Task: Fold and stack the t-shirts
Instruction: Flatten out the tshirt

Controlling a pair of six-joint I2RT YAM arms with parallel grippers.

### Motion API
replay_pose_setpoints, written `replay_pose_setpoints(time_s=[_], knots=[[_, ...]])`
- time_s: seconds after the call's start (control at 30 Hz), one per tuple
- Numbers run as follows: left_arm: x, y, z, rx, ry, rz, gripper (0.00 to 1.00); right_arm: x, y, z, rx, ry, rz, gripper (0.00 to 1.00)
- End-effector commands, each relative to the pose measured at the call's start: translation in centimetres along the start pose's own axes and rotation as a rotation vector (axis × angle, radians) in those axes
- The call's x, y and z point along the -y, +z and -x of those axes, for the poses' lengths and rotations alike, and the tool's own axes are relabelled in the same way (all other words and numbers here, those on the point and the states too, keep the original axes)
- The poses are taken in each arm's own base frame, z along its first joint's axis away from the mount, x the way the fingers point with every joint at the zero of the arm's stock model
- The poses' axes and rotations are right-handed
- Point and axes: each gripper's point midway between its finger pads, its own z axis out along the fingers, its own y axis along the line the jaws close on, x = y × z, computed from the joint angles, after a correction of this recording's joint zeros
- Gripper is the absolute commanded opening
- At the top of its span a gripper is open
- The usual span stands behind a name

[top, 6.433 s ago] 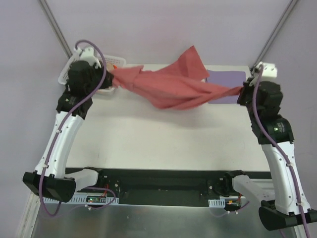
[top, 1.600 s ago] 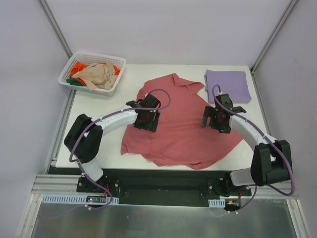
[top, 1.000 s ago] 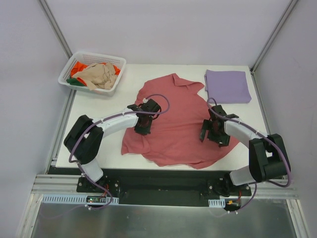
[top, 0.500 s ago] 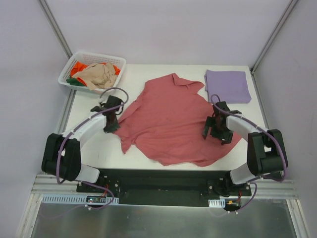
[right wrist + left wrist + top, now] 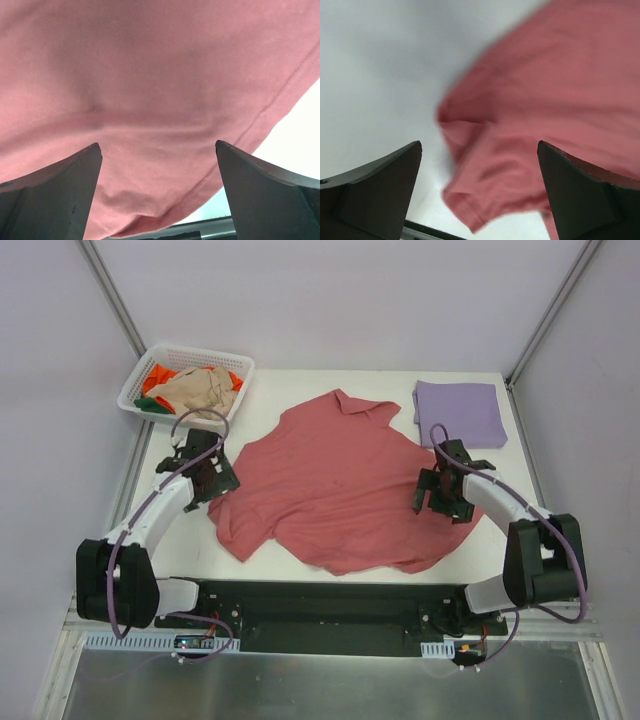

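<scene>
A dusty rose-red t-shirt (image 5: 330, 485) lies spread flat on the white table, collar end toward the left. My left gripper (image 5: 210, 478) hovers at its left sleeve edge, open, with nothing between the fingers. In the left wrist view that gripper (image 5: 479, 145) stands wide over the blurred red sleeve (image 5: 545, 100). My right gripper (image 5: 442, 495) is open over the shirt's right side. In the right wrist view it (image 5: 158, 145) hangs above the red cloth and its hem (image 5: 150, 75). A folded lavender t-shirt (image 5: 460, 412) lies at the back right.
A white lattice basket (image 5: 130, 395) stands at the back left corner, holding a crumpled beige shirt (image 5: 195, 390) over orange (image 5: 158, 372) and green (image 5: 150, 405) cloth. Metal frame posts rise at both back corners. The table's front edge runs just below the shirt.
My left gripper pulled the shirt's left side outward to the left, then opened and let it go. The shirt now lies wider and flatter. The right gripper lowered its side of the shirt and opened.
</scene>
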Motion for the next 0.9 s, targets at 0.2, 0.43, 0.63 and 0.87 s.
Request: replay_pose_setpoints(time_s=[0.2,0.43,0.63,0.87], knots=[[18.0,-6.4,-3.1,-0.071,0.369,-0.722,0.99,1.4,-2.0,-4.8,-0.039,0.079,0.031,1.00],[19.1,-0.1,-5.6,-0.227,0.390,-0.608,0.99,0.9,-1.1,-7.7,-0.099,0.122,0.080,0.99],[17.6,3.1,-6.4,-0.245,0.382,-0.483,0.99,-0.2,0.3,-6.4,-0.109,0.114,0.103,0.95],[13.1,4.0,-8.4,-0.251,0.328,-0.344,0.99,-3.6,2.2,1.3,-0.079,0.047,0.117,0.88]])
